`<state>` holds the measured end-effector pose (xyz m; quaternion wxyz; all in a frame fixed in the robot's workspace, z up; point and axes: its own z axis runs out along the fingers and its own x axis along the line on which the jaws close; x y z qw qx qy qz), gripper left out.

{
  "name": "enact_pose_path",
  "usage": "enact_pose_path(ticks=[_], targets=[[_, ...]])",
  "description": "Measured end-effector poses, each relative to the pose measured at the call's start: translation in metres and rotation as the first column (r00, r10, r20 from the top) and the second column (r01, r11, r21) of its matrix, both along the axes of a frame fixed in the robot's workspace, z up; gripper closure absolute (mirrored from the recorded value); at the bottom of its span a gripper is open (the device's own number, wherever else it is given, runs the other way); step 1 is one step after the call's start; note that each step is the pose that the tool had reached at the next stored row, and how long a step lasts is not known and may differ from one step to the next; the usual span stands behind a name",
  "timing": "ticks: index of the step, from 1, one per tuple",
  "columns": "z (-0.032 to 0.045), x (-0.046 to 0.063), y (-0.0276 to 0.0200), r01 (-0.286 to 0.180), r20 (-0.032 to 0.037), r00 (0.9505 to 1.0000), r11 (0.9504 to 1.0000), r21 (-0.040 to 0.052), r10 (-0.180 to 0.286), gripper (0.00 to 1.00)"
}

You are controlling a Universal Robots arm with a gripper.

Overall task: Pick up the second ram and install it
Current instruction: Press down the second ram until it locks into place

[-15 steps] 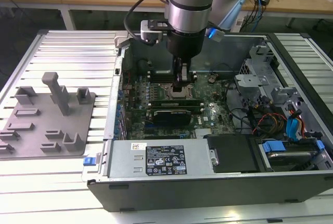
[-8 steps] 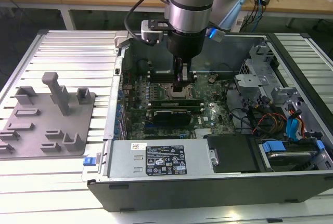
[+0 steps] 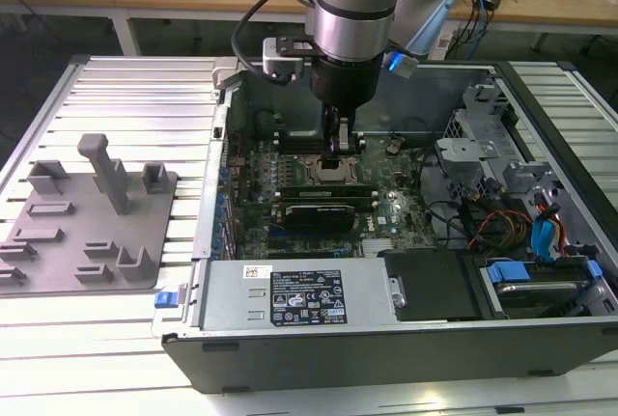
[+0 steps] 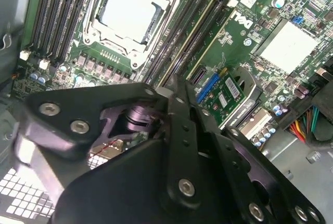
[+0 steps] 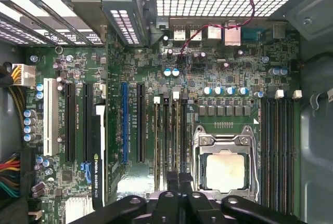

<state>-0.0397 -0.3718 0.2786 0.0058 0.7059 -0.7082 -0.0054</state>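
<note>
Gripper (image 3: 340, 157) low over motherboard (image 3: 386, 206), at slots (image 5: 169, 135) beside CPU socket (image 5: 225, 168), socket's 9 o'clock in first wrist view; jaws narrow, holding what—cannot tell.

The holder tray (image 3: 92, 218) lay to the exterior view's left of the computer case (image 3: 386, 242); the motherboard (image 3: 319, 184) sat inside it.

Second ram sitting on edge in a slot beside the CPU socket

The second ram (image 5: 178, 141), a long, narrow green stick seen edge-on in both wrist views (image 4: 200, 37), is standing upright in a memory slot just beside the CPU socket (image 5: 225, 169), running parallel to the socket's long side and reaching past it; whether it is fully seated cannot be told
</note>
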Motion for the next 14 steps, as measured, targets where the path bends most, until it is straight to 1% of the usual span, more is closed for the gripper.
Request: enact_pose_path(ticks=[1, 4, 6, 9, 12, 14], targets=[[0.0, 0.0, 0.0, 0.0, 0.0, 1.0, 1.0, 0.0, 0.0, 0.92], [0.0, 0.0, 0.0, 0.0, -0.0001, 1.0, 1.0, -0.0001, 0.0, 0.92], [0.0, 0.002, 0.0, 0.0, 0.0, 1.0, 1.0, 0.0, 0.0, 0.92], [-0.0002, 0.011, 0.0, 0.0, 0.0, 1.0, 1.0, 0.0, 0.0, 0.92], [-0.0009, 0.026, 0.0, 0.0, 0.0, 1.0, 1.0, 0.0, 0.0, 0.92], [-0.0011, 0.031, 0.0, 0.0, 0.0, 1.0, 1.0, -0.0001, 0.0, 0.92]])
